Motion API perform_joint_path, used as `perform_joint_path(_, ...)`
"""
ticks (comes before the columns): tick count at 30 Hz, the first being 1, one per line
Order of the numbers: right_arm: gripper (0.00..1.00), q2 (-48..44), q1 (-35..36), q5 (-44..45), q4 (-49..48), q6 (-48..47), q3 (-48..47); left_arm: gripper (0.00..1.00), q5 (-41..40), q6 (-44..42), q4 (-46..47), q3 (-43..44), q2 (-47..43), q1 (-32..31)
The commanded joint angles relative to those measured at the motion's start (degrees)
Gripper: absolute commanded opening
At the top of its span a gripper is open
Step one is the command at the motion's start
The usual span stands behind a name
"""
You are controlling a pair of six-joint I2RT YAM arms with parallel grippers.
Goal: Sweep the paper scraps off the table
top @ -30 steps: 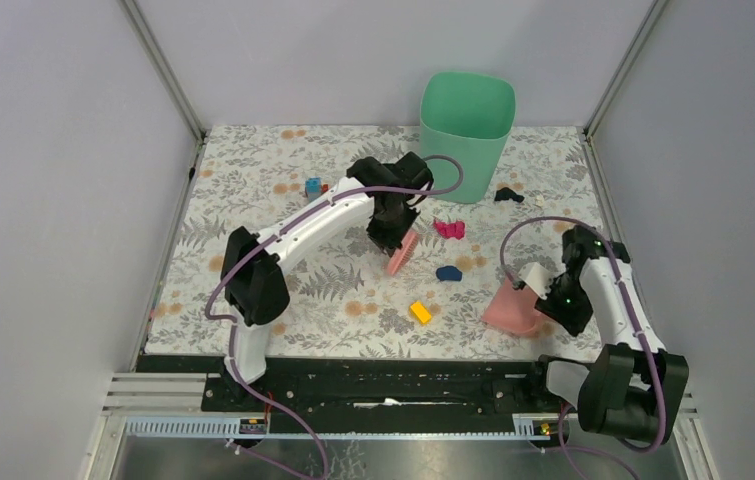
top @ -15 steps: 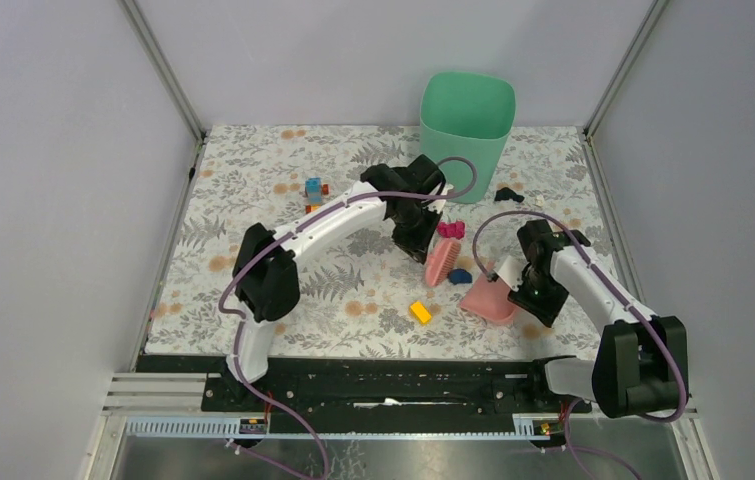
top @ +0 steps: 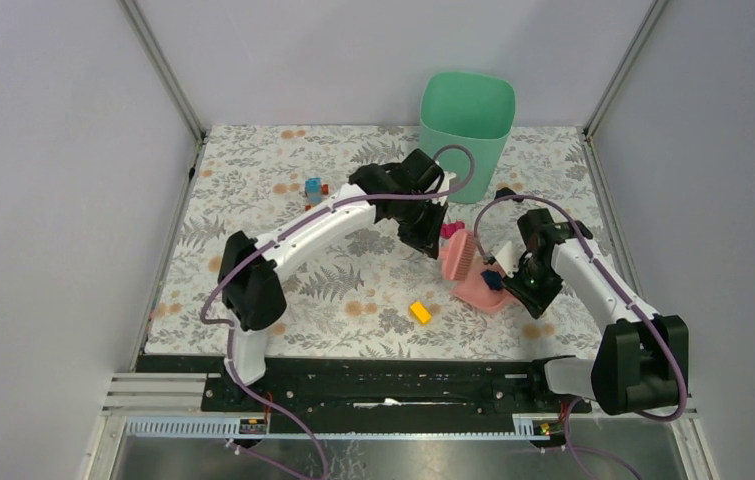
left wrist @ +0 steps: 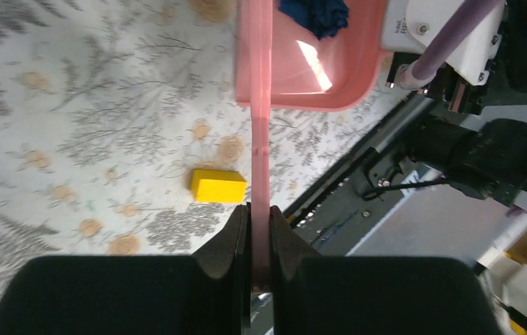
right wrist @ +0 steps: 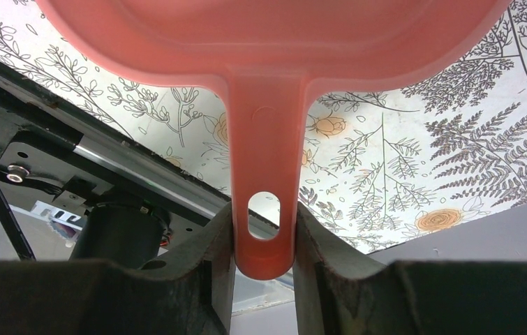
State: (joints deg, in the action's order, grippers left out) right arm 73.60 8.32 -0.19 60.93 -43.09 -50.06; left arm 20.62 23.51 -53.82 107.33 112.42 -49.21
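I am pinching the pink brush (left wrist: 260, 105) by its thin handle in my left claw (left wrist: 260, 230), jaws almost together, and clamping the dustpan (right wrist: 267, 42) handle in my right claw (right wrist: 264, 216). A blue piece (left wrist: 314, 14) is lying in the pan, toward the right edge of the table (top: 253, 180). The paper scraps are perhaps too small to pick out.

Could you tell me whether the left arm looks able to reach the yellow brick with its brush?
Probably yes: the left claw grips the pink brush, and the yellow brick lies alone on the table near it, nothing between.
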Motion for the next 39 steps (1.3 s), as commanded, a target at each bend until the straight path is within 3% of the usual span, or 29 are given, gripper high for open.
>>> perform_joint_path(1, 0.00, -1.75, 0.45, -1.15, 0.44, 1.73, 0.65, 0.00, -11.36, -3.08, -4.95, 4.33, -4.90, 0.42)
perform_joint_path(13, 0.00, -2.58, 0.47, -0.62, -0.21, 5.47, 2.65, 0.00, -32.63, -8.59, -9.69, 12.74, 3.04, 1.75)
perform_joint_path(22, 0.00, -0.81, 0.41, 1.97, -1.75, 8.17, 3.14, 0.00, -36.66, -19.27, 2.18, 8.59, 7.37, -0.20)
perform_joint_path(27, 0.00, 0.73, 0.38, 2.42, -3.50, 9.16, 2.72, 0.00, -32.01, -23.04, 4.61, 7.04, 9.20, -2.27)
perform_joint_path(39, 0.00, 5.32, -1.17, 2.82, -7.29, 9.82, 1.99, 0.00, -15.04, -21.54, 7.70, 0.89, 7.17, -6.19)
